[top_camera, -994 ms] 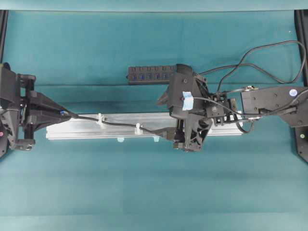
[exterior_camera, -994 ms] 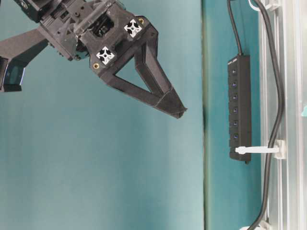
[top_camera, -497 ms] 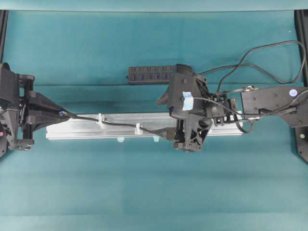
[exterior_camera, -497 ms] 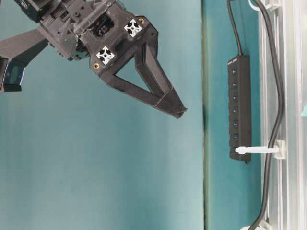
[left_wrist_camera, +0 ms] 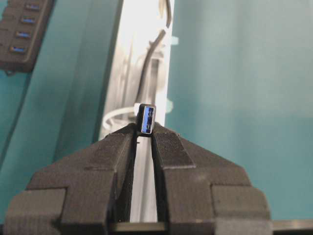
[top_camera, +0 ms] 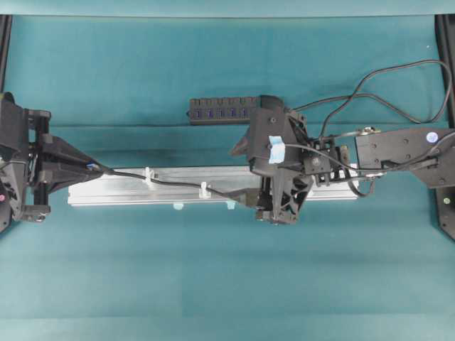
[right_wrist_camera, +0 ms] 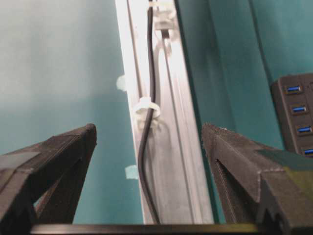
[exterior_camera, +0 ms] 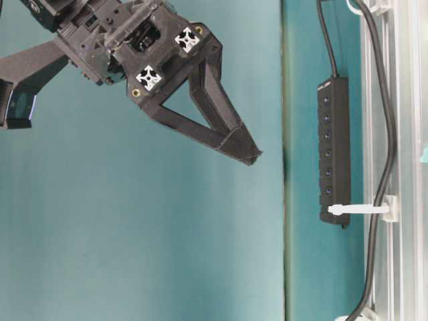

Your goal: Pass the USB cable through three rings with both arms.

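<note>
My left gripper is shut on the plug of the USB cable, whose blue-lined end sticks up between the fingertips. From there the black cable runs right along the silver rail through two whitish rings and goes under my right gripper. In the right wrist view that gripper stands open astride the rail, touching nothing. The cable passes a ring, and a second ring lies farther on. The ring also shows in the table-level view.
A black multi-port hub bar lies just behind the rail, and its cable loops off to the back right. Small pale-blue tabs sit on the teal cloth along the rail's front edge. One right-gripper finger hangs above the cloth.
My left gripper has stayed in place with the plug. The right arm and the cable on the rail look the same.
</note>
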Robot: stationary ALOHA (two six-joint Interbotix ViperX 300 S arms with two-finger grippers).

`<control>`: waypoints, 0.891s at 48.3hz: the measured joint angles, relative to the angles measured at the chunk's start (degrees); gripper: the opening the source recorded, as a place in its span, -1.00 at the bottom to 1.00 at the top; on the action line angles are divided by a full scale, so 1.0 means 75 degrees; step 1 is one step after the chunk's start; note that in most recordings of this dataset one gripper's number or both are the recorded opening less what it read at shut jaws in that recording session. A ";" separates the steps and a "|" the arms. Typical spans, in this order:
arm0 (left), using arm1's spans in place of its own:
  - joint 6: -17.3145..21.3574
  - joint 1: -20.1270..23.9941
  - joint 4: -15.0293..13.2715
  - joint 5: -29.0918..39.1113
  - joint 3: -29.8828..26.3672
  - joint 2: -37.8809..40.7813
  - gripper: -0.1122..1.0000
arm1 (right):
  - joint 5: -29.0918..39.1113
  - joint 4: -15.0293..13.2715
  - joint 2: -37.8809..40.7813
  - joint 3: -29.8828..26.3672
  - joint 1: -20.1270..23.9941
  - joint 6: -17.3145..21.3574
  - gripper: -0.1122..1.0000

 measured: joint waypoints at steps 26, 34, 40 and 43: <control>-0.0047 0.0000 -0.0012 0.0012 -0.0012 -0.0199 -0.54 | -0.0668 0.0000 0.0035 0.0000 0.0000 0.0000 0.18; -0.0012 0.0000 -0.0012 0.0012 -0.0070 -0.0480 -0.54 | -0.1781 0.0000 0.0035 0.0000 0.0023 0.0000 0.18; -0.0012 0.0000 -0.0012 0.0129 -0.0070 -0.0691 -0.55 | -0.2695 0.0000 0.0035 0.0000 0.0023 0.0000 0.18; -0.0023 0.0000 -0.0012 0.0258 -0.0070 -0.0762 -0.55 | -0.3023 0.0000 0.0023 0.0012 0.0023 0.0000 0.18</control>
